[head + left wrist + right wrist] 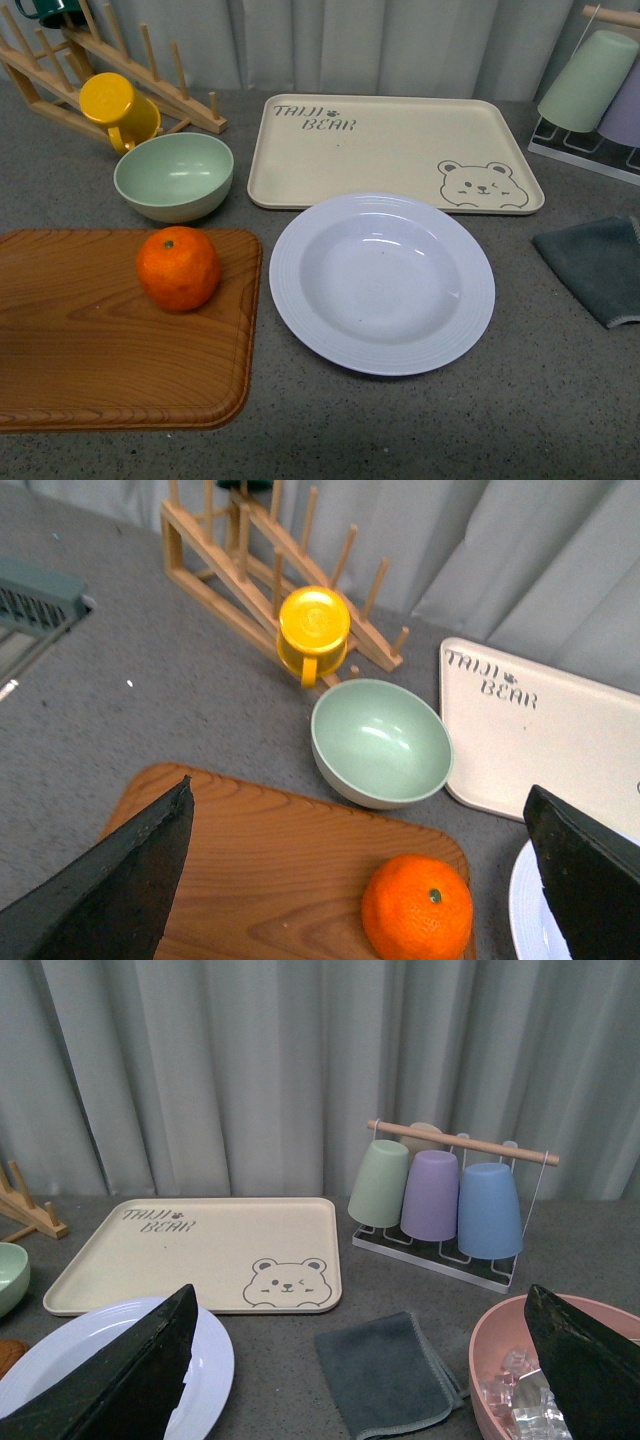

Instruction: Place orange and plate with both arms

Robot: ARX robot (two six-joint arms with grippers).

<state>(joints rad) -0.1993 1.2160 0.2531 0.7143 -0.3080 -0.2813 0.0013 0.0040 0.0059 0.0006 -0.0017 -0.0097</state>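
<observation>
The orange rests on the wooden cutting board at the front left; the left wrist view shows the orange between my left gripper's dark fingers. The left gripper is open and held above the board. The pale lavender plate lies on the grey table right of the board, empty. In the right wrist view the plate shows partly behind one finger. My right gripper is open, with the grey cloth ahead of it. Neither arm appears in the front view.
A mint-green bowl and a yellow mug on a wooden rack stand behind the board. A beige bear tray lies behind the plate. Cups hang on a rack. A pink bowl holds clear cubes.
</observation>
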